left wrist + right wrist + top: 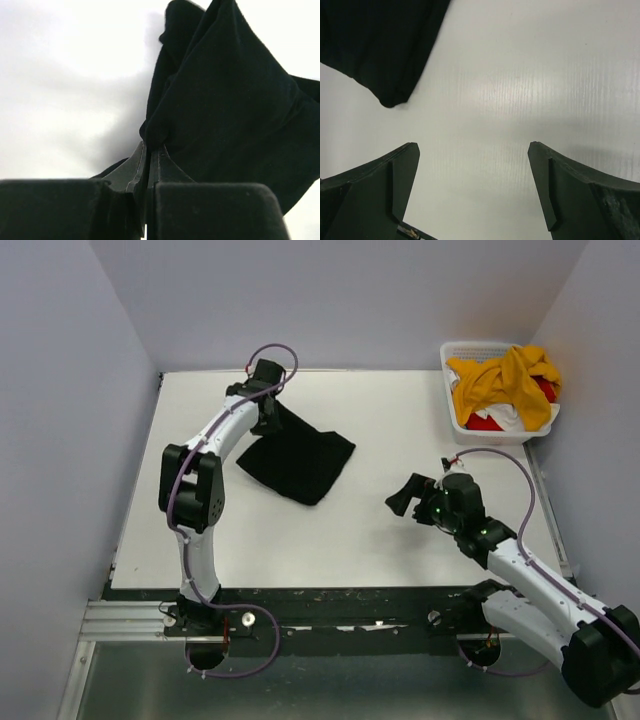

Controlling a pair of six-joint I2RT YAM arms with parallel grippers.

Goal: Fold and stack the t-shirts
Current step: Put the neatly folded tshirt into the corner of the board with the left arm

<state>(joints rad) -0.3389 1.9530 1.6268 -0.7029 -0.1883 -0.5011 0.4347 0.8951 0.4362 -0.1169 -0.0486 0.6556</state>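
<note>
Black t-shirt (300, 460) lies folded on the counter (400, 420), trailing near-right from your left pincer (151, 149), which is clamped on its far corner. Your right pincer (472, 145), spread wide and empty, sits nearer the free corner.

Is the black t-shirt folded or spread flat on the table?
Folded: the black t-shirt is in a compact packet. The left gripper is shut on one edge of it, and the rest lies loose on the table.
</note>
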